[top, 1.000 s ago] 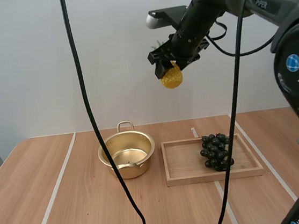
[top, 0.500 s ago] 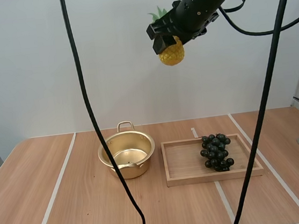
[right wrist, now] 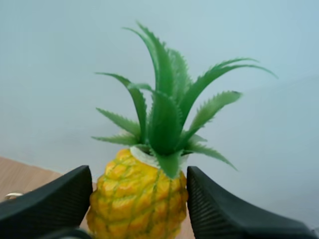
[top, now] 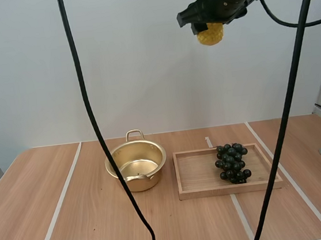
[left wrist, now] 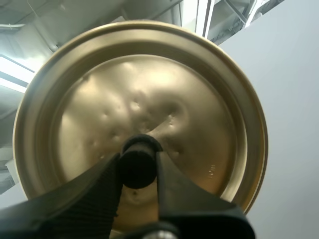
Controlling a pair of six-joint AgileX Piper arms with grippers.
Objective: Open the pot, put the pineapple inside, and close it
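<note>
High view: pineapple (top: 211,35) part-hidden w/in right gripper (top: 211,26).

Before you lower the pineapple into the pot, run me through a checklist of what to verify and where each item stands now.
1. Pot open: ok, no lid on it.
2. Lid held clear: ok, left jaws pinch its knob.
3. Pineapple gripped: ok, right jaws clamp its body from both sides.
4. Pineapple over the pot: not ok, it hangs high, off to the pot's right.
5. Grapes out of the way: ok, they lie in the wooden tray beside the pot.
</note>
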